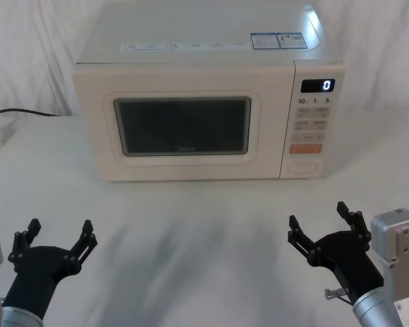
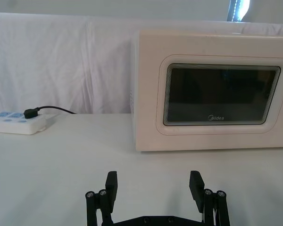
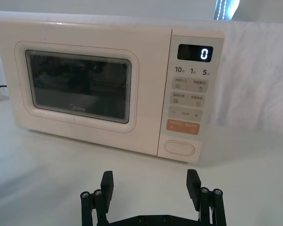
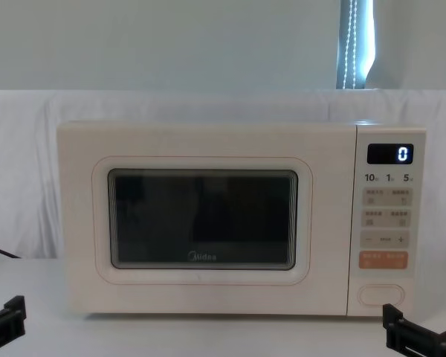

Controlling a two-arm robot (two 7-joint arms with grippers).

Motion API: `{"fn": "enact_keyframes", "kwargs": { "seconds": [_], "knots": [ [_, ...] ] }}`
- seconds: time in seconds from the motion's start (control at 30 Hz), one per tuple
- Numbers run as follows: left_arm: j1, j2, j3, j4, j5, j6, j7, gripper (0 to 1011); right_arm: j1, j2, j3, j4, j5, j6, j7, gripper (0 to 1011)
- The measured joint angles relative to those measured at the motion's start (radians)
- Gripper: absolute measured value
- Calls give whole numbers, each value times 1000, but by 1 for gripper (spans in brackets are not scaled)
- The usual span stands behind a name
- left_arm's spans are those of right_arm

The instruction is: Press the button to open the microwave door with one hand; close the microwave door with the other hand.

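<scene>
White cloth table (image 1: 211, 238), microwave door (image 1: 184, 126) seemingly shut, button (image 1: 303, 165) untouched, my left gripper (image 1: 58, 240) and right gripper (image 1: 318, 219) low in front, both spread wide, holding nothing.

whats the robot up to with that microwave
Nothing is being handled yet. The microwave door is shut and the display reads 0. The left hand and right hand both hover open over the table in front of the microwave, touching nothing. The right hand sits on the control panel's side, nearer the button at the panel's bottom, so it seems better placed to press it, leaving the left hand for the door.
</scene>
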Motion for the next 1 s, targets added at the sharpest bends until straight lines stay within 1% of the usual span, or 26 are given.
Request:
{"fn": "enact_keyframes", "kwargs": {
  "seconds": [0.13,0.23,0.27,0.33,0.37,0.47,0.5,0.6,0.63,0.73,0.77,0.8,0.83,0.9,0.97,1.0],
  "knots": [
    [0,0,0,0,0,0,0,1001,0,0,0,0,0,0,0,1002],
    [0,0,0,0,0,0,0,1001,0,0,0,0,0,0,0,964],
    [0,0,0,0,0,0,0,1001,0,0,0,0,0,0,0,928],
    [0,0,0,0,0,0,0,1001,0,0,0,0,0,0,0,908],
    [0,0,0,0,0,0,0,1001,0,0,0,0,0,0,0,858],
    [0,0,0,0,0,0,0,1001,0,0,0,0,0,0,0,807],
    [0,0,0,0,0,0,0,1001,0,0,0,0,0,0,0,757],
    [0,0,0,0,0,0,0,1001,0,0,0,0,0,0,0,697],
    [0,0,0,0,0,0,0,1001,0,0,0,0,0,0,0,638],
    [0,0,0,0,0,0,0,1001,0,0,0,0,0,0,0,581],
    [0,0,0,0,0,0,0,1001,0,0,0,0,0,0,0,523],
    [0,0,0,0,0,0,0,1001,0,0,0,0,0,0,0,501],
    [0,0,0,0,0,0,0,1001,0,0,0,0,0,0,0,442],
    [0,0,0,0,0,0,0,1001,0,0,0,0,0,0,0,408],
    [0,0,0,0,0,0,0,1001,0,0,0,0,0,0,0,326],
    [0,0,0,0,0,0,0,1001,0,0,0,0,0,0,0,304]
  ]
}}
